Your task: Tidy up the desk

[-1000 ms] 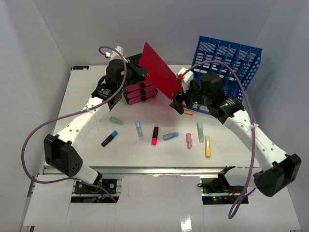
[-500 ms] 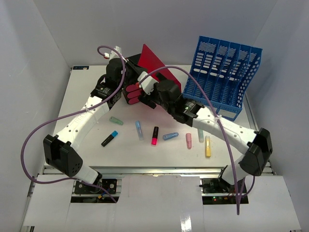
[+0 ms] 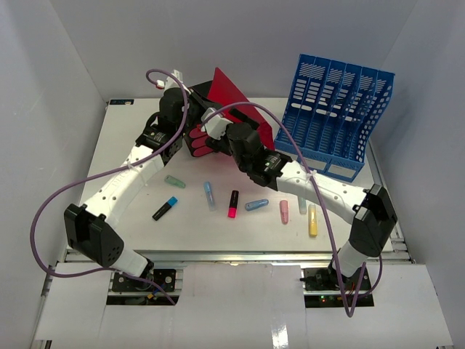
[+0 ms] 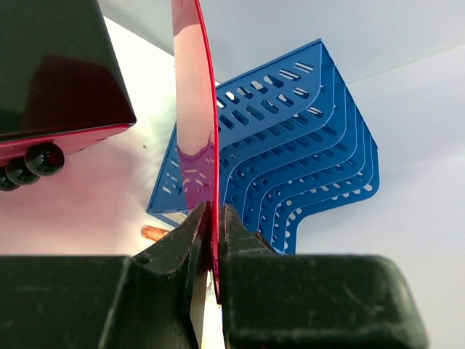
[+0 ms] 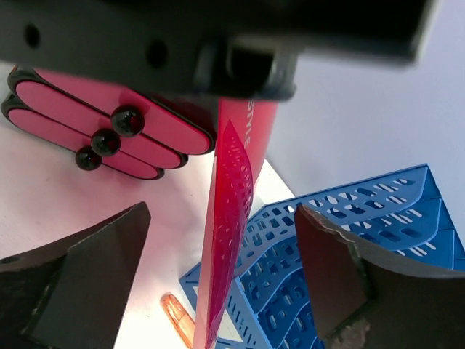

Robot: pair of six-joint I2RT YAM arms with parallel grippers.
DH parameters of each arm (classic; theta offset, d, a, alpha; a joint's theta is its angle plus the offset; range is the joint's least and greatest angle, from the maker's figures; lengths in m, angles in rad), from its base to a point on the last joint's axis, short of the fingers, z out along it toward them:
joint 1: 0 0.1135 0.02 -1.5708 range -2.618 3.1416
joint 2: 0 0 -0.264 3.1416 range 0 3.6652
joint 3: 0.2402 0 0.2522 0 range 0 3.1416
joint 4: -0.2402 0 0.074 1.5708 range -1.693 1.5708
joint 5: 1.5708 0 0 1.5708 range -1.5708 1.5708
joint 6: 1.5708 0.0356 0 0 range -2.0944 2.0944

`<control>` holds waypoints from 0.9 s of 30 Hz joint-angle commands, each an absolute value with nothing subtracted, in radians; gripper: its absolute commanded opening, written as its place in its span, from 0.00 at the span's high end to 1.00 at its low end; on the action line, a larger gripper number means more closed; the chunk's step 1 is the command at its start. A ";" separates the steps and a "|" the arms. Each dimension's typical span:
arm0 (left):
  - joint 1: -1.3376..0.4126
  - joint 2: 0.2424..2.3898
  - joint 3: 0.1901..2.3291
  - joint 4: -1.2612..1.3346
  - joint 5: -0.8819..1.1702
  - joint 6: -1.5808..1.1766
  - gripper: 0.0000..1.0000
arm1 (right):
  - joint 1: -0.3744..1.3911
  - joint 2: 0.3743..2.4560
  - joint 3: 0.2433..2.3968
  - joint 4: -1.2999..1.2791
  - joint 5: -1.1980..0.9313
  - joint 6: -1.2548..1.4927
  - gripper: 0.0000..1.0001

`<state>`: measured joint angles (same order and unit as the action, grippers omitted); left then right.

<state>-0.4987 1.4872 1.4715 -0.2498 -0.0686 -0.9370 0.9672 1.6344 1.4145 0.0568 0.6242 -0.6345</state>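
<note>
Grey-walled desk (image 3: 120, 125): left end effector (image 4: 213, 212) clamps red sheet (image 4: 192, 87) (edge-on); right end effector (image 5: 218, 218) gapes near it.

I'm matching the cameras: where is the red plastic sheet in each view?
Top external: red plastic sheet, rear centre, tilted up.
Left wrist: edge-on, upper centre-left.
Right wrist: edge-on, centre.
Shared landmark: blue file rack, right of it everywhere.
</note>
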 commanded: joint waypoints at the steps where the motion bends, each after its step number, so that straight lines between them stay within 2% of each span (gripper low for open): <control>1: -0.509 1.402 1.490 -0.210 -0.034 -0.976 1.00 | 0.952 1.588 1.399 0.131 0.637 -0.666 0.24; 4: -0.508 1.392 1.488 -0.210 -0.027 -0.981 1.00 | 0.947 1.598 1.418 0.108 0.639 -0.682 0.31; 10: -0.508 1.373 1.488 -0.215 -0.020 -0.979 1.00 | 0.937 1.612 1.439 0.071 0.623 -0.663 0.37; 15: -0.508 1.352 1.471 -0.217 -0.020 -0.985 1.00 | 0.927 1.626 1.481 0.015 0.591 -0.637 0.58; 19: -0.509 1.336 1.469 -0.216 -0.020 -0.984 1.00 | 0.915 1.639 1.519 -0.071 0.551 -0.590 0.88; 20: -0.509 1.331 1.469 -0.216 -0.020 -0.982 1.00 | 0.912 1.638 1.525 -0.084 0.539 -0.581 0.92; 23: -0.509 1.317 1.469 -0.216 -0.014 -0.982 1.00 | 0.907 1.626 1.532 -0.120 0.509 -0.560 0.92; 25: -0.509 1.308 1.473 -0.215 -0.012 -0.980 0.95 | 0.905 1.605 1.535 -0.138 0.484 -0.544 0.92; 27: -0.509 1.299 1.476 -0.211 -0.015 -0.976 0.77 | 0.898 1.584 1.533 -0.149 0.464 -0.524 0.92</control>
<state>-0.4988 1.4161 1.4602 -0.2866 -0.0807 -0.9664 0.9409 1.6264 1.5033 -0.0713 0.5039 -0.6084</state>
